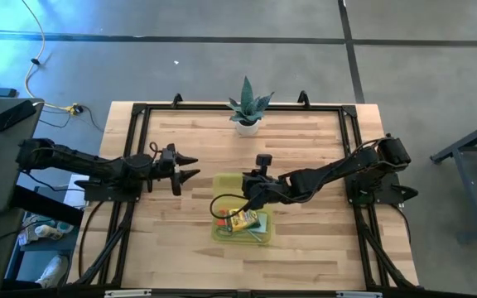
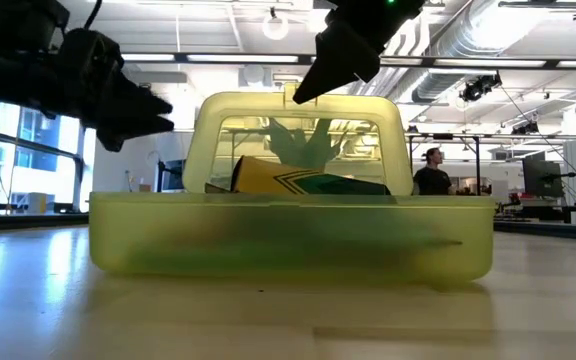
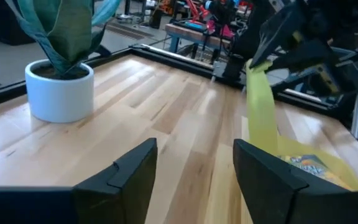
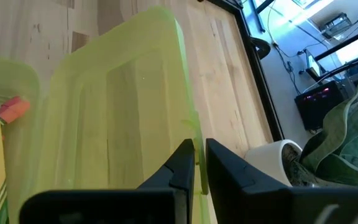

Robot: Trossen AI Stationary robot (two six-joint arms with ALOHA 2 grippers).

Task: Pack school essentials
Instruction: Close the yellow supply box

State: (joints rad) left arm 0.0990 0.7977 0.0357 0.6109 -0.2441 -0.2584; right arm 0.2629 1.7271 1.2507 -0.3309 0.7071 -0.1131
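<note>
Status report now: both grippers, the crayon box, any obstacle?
Right gripper shut on case lid, lid raised. Left gripper open, empty, left of case. Crayon box inside case. Nothing in the way.

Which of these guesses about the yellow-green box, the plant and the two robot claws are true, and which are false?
1. The right gripper pinches the edge of the case lid. True.
2. The left gripper holds the crayon box. False: its jaws are open and empty, hovering over bare table to the left of the case.
3. The crayon box lies inside the case. True.
4. The potted plant stands inside the case. False: it stands on the table near the far edge, apart from the case.
5. The lid lies flat and closed. False: it stands raised, and the case is open.
</note>
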